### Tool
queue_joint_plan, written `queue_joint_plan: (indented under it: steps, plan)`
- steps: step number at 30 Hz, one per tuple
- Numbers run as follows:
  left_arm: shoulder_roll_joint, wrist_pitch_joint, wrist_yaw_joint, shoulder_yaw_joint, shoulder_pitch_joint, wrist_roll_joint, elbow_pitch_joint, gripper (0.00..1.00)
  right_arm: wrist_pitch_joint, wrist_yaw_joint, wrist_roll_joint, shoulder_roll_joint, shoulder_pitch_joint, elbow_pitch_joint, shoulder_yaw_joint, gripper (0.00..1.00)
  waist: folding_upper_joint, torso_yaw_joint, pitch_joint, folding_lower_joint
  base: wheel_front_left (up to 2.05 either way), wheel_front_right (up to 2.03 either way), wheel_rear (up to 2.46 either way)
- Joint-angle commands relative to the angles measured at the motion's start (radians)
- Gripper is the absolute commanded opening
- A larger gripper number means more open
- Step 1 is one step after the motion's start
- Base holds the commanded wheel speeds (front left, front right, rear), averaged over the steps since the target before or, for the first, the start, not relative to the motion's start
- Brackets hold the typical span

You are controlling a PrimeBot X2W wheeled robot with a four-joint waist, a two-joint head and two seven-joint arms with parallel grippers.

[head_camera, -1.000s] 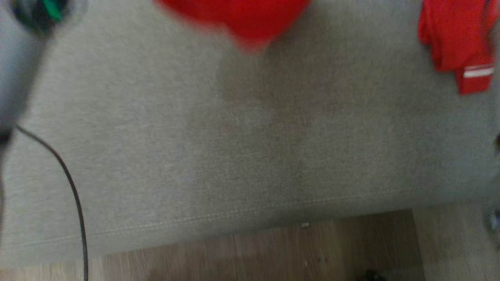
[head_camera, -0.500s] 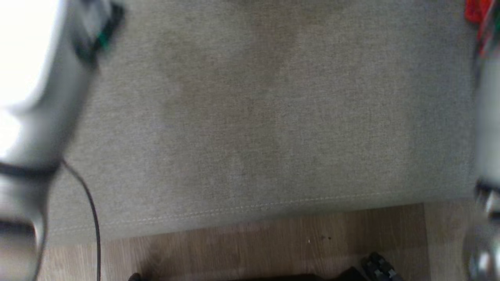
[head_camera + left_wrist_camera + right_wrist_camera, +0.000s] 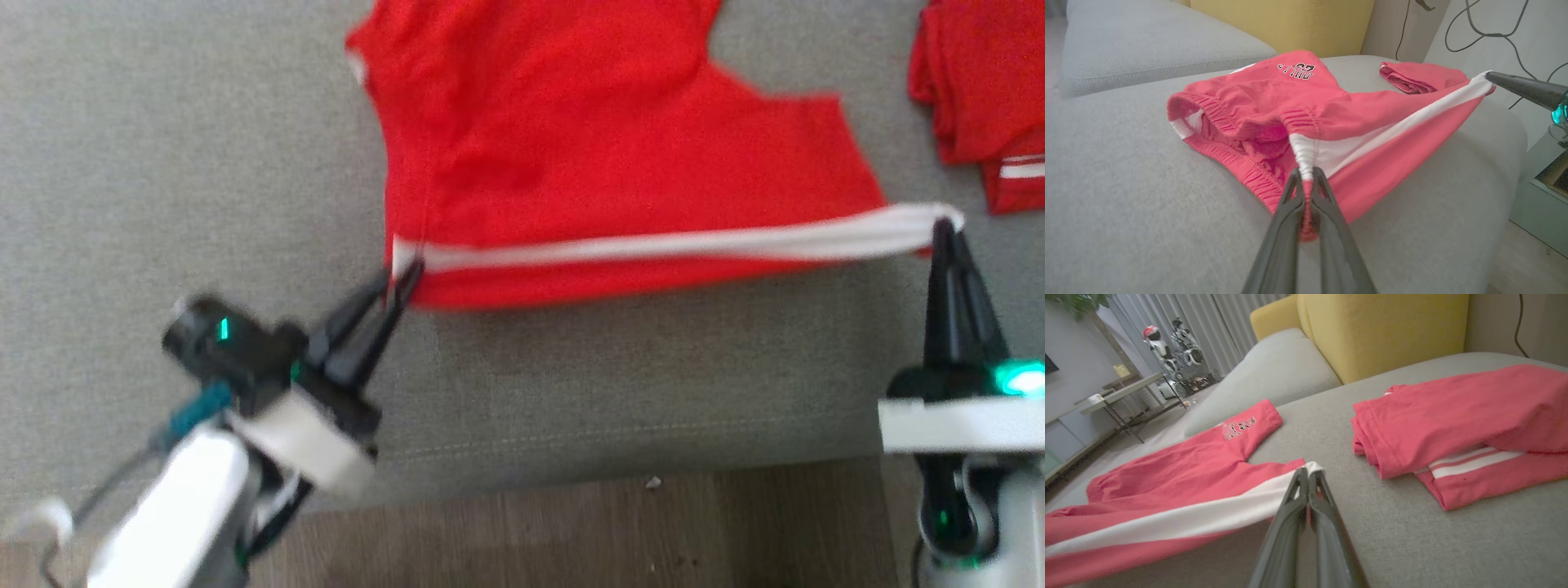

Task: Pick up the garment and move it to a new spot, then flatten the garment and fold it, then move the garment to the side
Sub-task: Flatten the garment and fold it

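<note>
Firmly pinched the gathered waistband corner of the red sports shorts with the white side stripe [image 3: 571, 147] in the left fingers [image 3: 406, 276], shut on the cloth; pinched the stripe's far end, at the leg hem, in the right fingers [image 3: 945, 233], likewise shut on it. Held that near edge stretched and a little raised, with the rest of the shorts lying on the grey fabric sofa seat [image 3: 204, 163]. Judged a slip likeliest, given the slight bite of cloth at either pair of tips; judged further spreading apt to strain the seam or jerk one corner free. Risked snagging the folded pile of red striped garments [image 3: 976, 98], just beside the right fingers, on any drift rightward. Worked near the seat's stitched front edge, with brown wooden floor [image 3: 571, 531] beyond it, so risked a dropped hem hanging over. Found bare seat wide on the left and in a strip before the shorts; found the yellow upholstered backrest [image 3: 1384, 330] closing the far side.
</note>
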Motion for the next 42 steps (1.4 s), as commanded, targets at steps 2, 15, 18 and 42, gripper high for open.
queue_joint_plan:
  steps: [2, 15, 18, 42]
  plan:
    - [0.022, -0.005, 0.009, 0.079, 0.069, 0.031, -0.076, 0.00, 0.047, 0.003, 0.013, 0.000, 0.072, -0.118, 0.014, 0.00, -0.0001, 0.009, -0.036, 0.0000, 0.00, 0.00, 0.00]
    - [-0.071, -0.005, -0.003, 0.156, 0.109, -0.018, -0.139, 0.00, 0.299, 0.003, -0.045, -0.023, 0.021, -0.290, -0.007, 0.00, -0.0001, 0.053, -0.045, 0.0000, 0.00, 0.00, 0.00]
    - [-0.086, -0.005, -0.006, 0.137, 0.042, -0.036, -0.084, 0.00, 0.385, 0.003, -0.035, -0.046, -0.106, -0.216, -0.007, 0.00, -0.0001, 0.071, -0.047, 0.0000, 0.00, 0.00, 0.00]
    - [-0.212, 0.088, -0.008, 0.102, -0.393, -0.492, 0.271, 0.00, 0.592, 0.003, -0.098, -0.205, -0.960, 0.382, 0.152, 0.00, -0.0001, 0.194, 0.147, 0.0000, 0.00, 0.00, 0.00]
